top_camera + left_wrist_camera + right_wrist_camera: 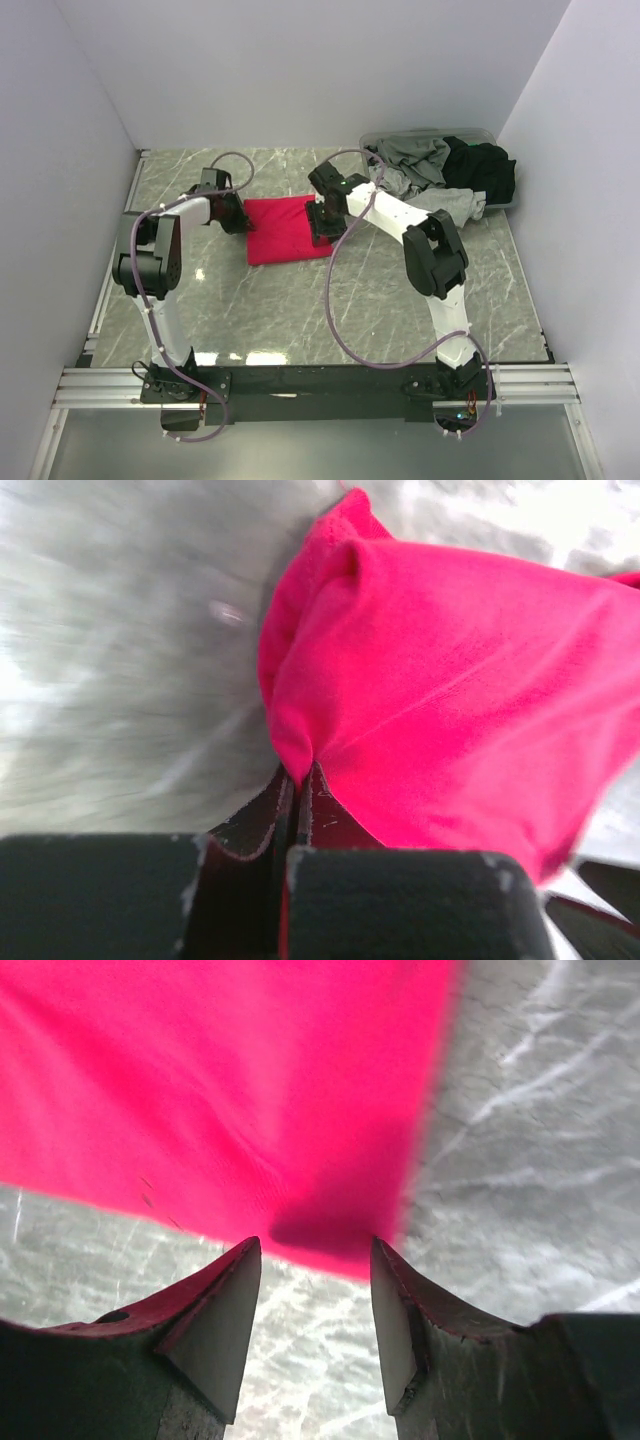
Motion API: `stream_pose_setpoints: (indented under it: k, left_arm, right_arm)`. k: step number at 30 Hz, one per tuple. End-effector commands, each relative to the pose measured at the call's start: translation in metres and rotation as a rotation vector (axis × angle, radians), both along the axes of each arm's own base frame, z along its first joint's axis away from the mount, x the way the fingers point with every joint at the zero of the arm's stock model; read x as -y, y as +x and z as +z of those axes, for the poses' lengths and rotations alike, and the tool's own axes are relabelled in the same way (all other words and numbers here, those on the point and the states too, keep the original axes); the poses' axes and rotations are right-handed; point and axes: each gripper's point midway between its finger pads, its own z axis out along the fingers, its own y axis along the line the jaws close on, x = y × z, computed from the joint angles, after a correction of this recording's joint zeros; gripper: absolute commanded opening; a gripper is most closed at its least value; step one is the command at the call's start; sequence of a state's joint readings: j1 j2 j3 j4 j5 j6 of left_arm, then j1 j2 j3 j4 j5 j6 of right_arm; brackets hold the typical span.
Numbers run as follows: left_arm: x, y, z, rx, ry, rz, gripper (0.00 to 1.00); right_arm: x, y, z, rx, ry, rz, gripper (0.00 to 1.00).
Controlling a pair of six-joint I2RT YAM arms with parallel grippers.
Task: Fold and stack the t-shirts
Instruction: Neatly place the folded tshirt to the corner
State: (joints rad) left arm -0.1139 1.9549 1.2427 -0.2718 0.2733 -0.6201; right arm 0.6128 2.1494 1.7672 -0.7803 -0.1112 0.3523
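At the near edge of the grey marbled desk (270, 310) the two arm bases sit side by side, and both arms reach forward to the middle of the desk. There the red t-shirt (285, 232) lies as a folded, roughly square pad, flat on the surface. The left claw (300, 790) is at the pad's left edge with its jaws pressed together on a pinch of the red cloth, which bunches and rises into a peak just above the fingers; the desk behind it is blurred in that wrist view. The right claw (315, 1250) is at the pad's right edge with its jaws standing well apart, holding nothing; the corner of the red cloth lies on the desk just beyond the gap between its fingertips. Farther back, in the far right corner, a clear plastic tub (480, 133) holds a crumpled grey t-shirt (410, 155) and a black t-shirt (485, 170), with grey cloth spilling over the tub's near rim.
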Motion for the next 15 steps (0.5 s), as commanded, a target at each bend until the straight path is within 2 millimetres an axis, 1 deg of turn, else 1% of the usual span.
stream_pose_setpoints:
  k: [1, 2, 5, 6, 7, 8, 9, 10, 11, 12, 13, 14, 15]
  left_arm:
    - [-0.037, 0.005, 0.025, 0.021, 0.207, 0.000, 0.00]
    - [-0.040, 0.010, 0.032, 0.037, 0.231, -0.011, 0.00]
    - [-0.054, 0.011, 0.040, 0.030, 0.262, -0.002, 0.00]
    - [-0.057, 0.017, 0.048, 0.047, 0.253, 0.005, 0.00]
    - [-0.066, 0.021, 0.050, 0.048, 0.241, 0.022, 0.00]
    - [-0.071, 0.022, 0.052, 0.043, 0.231, 0.025, 0.00]
    - [-0.075, 0.031, 0.062, 0.067, 0.225, 0.031, 0.00]
    - [-0.080, 0.035, 0.058, 0.052, 0.223, 0.034, 0.00]
    - [-0.093, 0.036, 0.056, 0.036, 0.226, 0.045, 0.00]
    - [-0.099, 0.047, 0.066, 0.061, 0.230, 0.052, 0.00]
    - [-0.109, 0.051, 0.057, 0.038, 0.233, 0.060, 0.00]
    - [-0.115, 0.055, 0.056, 0.034, 0.246, 0.061, 0.00]
    - [-0.127, 0.062, 0.053, 0.025, 0.249, 0.078, 0.00]
  right_arm:
    - [0.006, 0.009, 0.053, 0.098, 0.022, -0.007, 0.55]
    - [0.008, 0.009, 0.053, 0.094, 0.019, -0.009, 0.55]
    - [0.010, 0.010, 0.059, 0.101, 0.020, -0.015, 0.55]
    - [0.010, 0.010, 0.061, 0.103, 0.017, -0.014, 0.55]
    - [0.011, 0.011, 0.062, 0.107, 0.017, -0.015, 0.55]
    - [0.011, 0.011, 0.063, 0.107, 0.017, -0.015, 0.55]
    - [0.011, 0.011, 0.064, 0.106, 0.018, -0.016, 0.55]
    - [0.010, 0.012, 0.064, 0.106, 0.018, -0.014, 0.55]
    - [0.011, 0.013, 0.064, 0.104, 0.018, -0.015, 0.55]
    - [0.010, 0.015, 0.065, 0.108, 0.021, -0.017, 0.55]
    - [0.010, 0.016, 0.063, 0.104, 0.017, -0.015, 0.55]
    - [0.010, 0.016, 0.062, 0.100, 0.014, -0.014, 0.55]
    - [0.009, 0.018, 0.066, 0.111, 0.014, -0.013, 0.55]
